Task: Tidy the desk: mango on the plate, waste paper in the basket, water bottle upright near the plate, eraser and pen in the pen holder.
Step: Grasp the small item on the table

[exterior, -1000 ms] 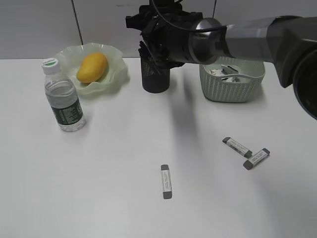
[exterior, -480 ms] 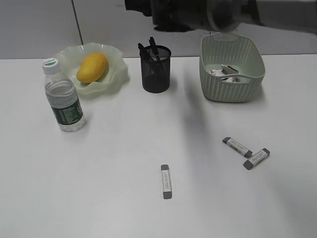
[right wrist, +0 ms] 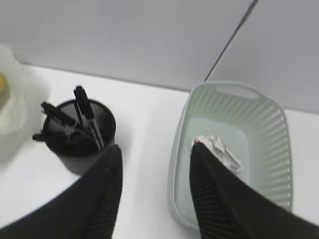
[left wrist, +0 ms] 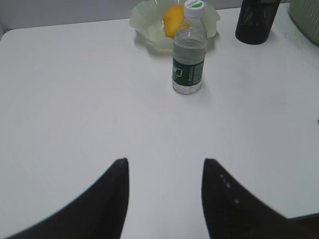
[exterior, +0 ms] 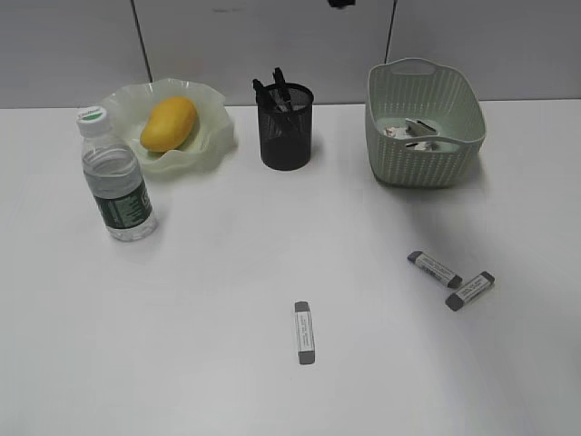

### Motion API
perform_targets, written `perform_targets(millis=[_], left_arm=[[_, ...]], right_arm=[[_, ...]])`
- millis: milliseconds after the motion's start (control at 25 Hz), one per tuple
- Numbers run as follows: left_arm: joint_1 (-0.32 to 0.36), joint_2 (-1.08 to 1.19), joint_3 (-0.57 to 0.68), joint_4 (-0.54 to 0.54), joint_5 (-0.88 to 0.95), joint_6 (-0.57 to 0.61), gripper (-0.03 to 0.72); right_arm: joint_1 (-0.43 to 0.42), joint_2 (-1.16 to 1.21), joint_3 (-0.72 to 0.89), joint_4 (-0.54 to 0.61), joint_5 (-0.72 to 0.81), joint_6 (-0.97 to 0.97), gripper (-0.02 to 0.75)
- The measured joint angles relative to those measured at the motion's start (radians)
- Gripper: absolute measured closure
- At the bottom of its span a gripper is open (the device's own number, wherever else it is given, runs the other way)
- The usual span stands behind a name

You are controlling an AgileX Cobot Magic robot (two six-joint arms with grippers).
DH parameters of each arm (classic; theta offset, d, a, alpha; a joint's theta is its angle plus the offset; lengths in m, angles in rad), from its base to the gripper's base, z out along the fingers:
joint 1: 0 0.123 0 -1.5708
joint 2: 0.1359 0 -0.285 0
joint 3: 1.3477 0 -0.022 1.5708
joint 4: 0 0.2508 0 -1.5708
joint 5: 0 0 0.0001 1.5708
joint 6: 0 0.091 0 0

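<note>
Mango (exterior: 169, 123) sits on the plate (exterior: 213, 107), upper left of the ext. view, so that's done. Bottle (exterior: 115, 175) stands upright just below-left of the plate, cap up; done too. Paper (exterior: 413, 133) lies inside the basket (exterior: 425, 163), upper right; done. Holder (exterior: 287, 127), top centre btw plate & basket, already has dark pens (exterior: 275, 89) sticking out.

What's left for you, by my read: erasers. Three grey-tipped white bars lie flat on the counter (exterior: 218, 300): one eraser (exterior: 304, 332) at lower centre, and a pair (exterior: 452, 281) at lower right, near each other, ends almost meeting. None in the holder yet.

Claws: left claw (left wrist: 165, 199) at the bottom of its wrist view, jaws apart, nothing btw them, bare counter below. Right claw (right wrist: 155, 189) also spread & empty, high above the gap btw holder and basket. Only the right claw's dark tip shows in the ext. view, at the top edge.
</note>
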Motion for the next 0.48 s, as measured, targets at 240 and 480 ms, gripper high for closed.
perform_targets(millis=[240,480], left_arm=[[0.0,0.0,0.0,-0.005,0.0,0.0,0.324],[0.0,0.0,0.0,-0.002,0.0,0.0,0.324]], right_arm=[[-0.11,-0.069,-0.002,0.333,0.168,-0.295,0.374],[-0.202,-0.083,-0.004,0.453,0.392,-0.498,0.355]])
